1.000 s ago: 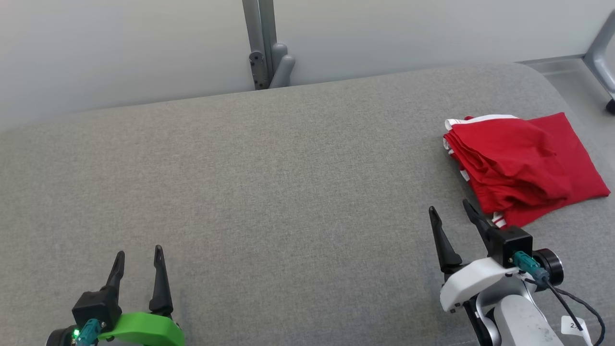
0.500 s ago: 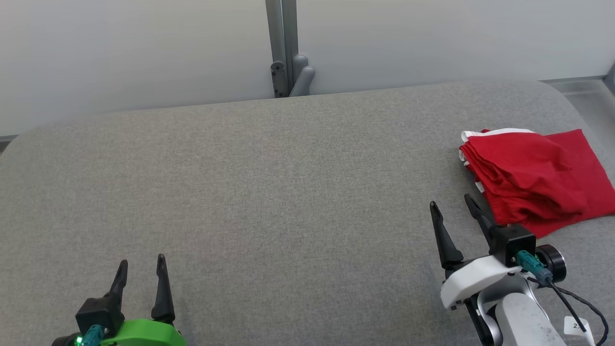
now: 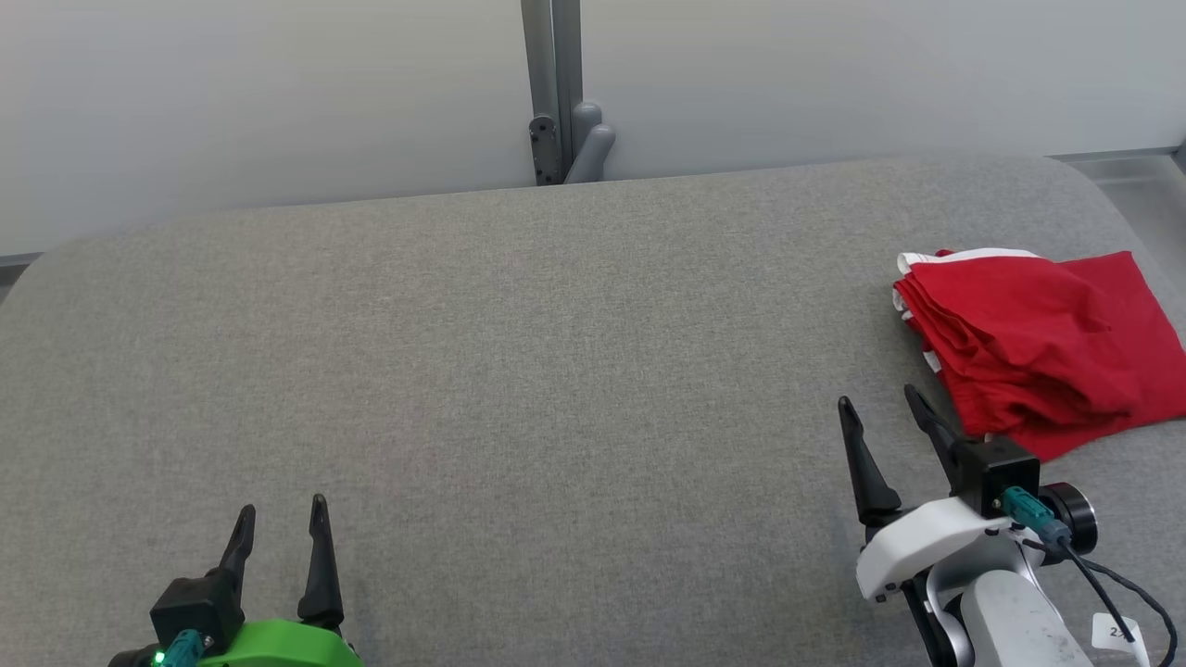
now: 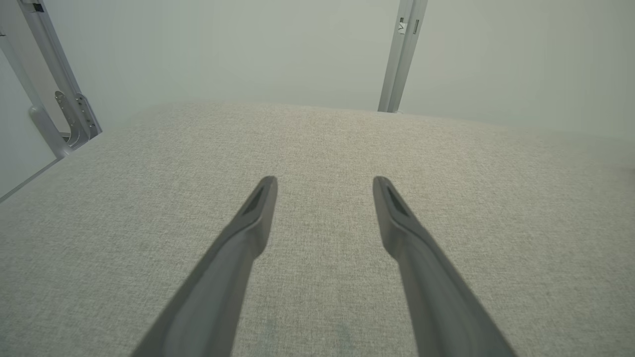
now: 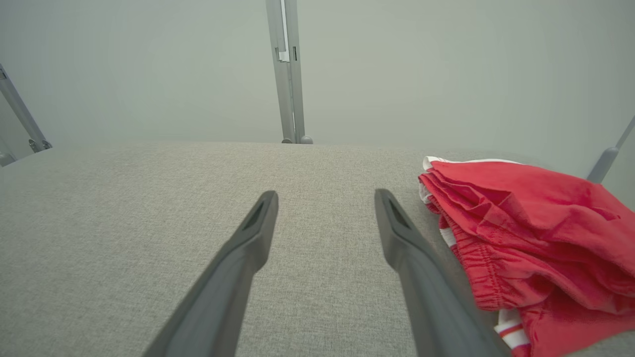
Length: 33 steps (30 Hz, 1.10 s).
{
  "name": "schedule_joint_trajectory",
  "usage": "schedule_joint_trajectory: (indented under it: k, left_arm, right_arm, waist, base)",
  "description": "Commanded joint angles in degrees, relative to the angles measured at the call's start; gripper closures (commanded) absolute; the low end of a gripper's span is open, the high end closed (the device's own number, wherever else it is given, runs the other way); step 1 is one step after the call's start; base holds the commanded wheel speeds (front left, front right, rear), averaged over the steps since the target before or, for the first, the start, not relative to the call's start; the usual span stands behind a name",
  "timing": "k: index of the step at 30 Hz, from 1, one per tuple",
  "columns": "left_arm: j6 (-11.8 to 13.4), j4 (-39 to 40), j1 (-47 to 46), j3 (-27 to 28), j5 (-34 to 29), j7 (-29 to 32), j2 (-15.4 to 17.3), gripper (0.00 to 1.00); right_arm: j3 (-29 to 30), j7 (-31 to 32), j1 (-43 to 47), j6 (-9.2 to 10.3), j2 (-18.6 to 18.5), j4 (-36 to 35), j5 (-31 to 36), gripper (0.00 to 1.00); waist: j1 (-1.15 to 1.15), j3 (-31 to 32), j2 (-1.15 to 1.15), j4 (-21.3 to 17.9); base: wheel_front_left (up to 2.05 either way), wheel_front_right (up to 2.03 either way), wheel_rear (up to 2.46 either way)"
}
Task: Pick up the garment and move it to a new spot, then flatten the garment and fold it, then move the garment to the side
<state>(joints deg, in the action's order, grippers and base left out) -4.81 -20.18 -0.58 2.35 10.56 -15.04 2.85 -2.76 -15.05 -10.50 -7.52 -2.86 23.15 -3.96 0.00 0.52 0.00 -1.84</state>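
The garment [image 3: 1038, 347] is a red piece of clothing with white stripes, folded into a stack near the right end of the grey padded table [image 3: 556, 371]. In the right wrist view the garment [image 5: 536, 233] lies just right of my fingers. My right gripper [image 3: 878, 400] is open, a little to the left of and nearer than the garment, not touching it. My left gripper [image 3: 283, 508] is open at the lower left over bare fabric, and in the left wrist view the left gripper [image 4: 325, 181] holds nothing.
A grey metal post [image 3: 553, 88] with a bracket stands behind the table's far edge against a pale wall. The table's rounded right end [image 3: 1103, 185] is close behind the garment. Another metal frame [image 4: 54, 94] stands off the left end.
The whole head view has shifted right and down, so the camera moved. The garment lies as before, and both grippers stay open in much the same places.
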Motion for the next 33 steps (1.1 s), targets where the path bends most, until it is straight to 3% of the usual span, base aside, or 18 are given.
schedule_joint_trajectory:
  k: [1,24,25,30,33]
  left_arm:
    - [-0.2,0.1,0.4,-0.1,-0.1,-0.1,0.1,0.0]
    - [-0.3,0.2,-0.5,-0.4,0.1,0.0,0.1,0.0]
    - [-0.2,-0.6,0.4,-0.5,0.0,0.1,-0.2,1.0]
    - [-0.2,-2.7,0.8,-0.4,0.5,0.6,-0.5,1.0]
    - [-0.4,-2.6,0.0,0.3,4.9,2.2,-0.5,1.0]
  right_arm:
    - [-0.2,-0.1,0.4,0.09,-0.1,0.0,-0.6,0.0]
    - [-0.5,0.0,-0.4,0.01,0.0,0.4,-0.4,0.0]
    - [-0.5,0.0,1.0,-0.01,0.2,1.0,-0.4,1.0]
    - [-0.3,0.3,2.3,-0.02,0.4,3.1,-0.9,1.0]
    - [0.6,1.9,2.0,-0.02,0.4,2.8,-5.7,1.0]
  waist:
    - [0.0,-0.1,0.0,0.1]
    - [0.0,-0.6,0.0,0.3]
    - [0.0,-0.6,0.0,0.3]
    - [0.0,-0.6,0.0,0.4]
    - [0.0,-0.6,0.0,0.4]
  base:
    - [0.0,0.0,0.0]
    - [0.0,0.0,0.0]
    - [0.0,0.0,0.0]
    - [0.0,0.0,0.0]
    - [0.0,0.0,0.0]
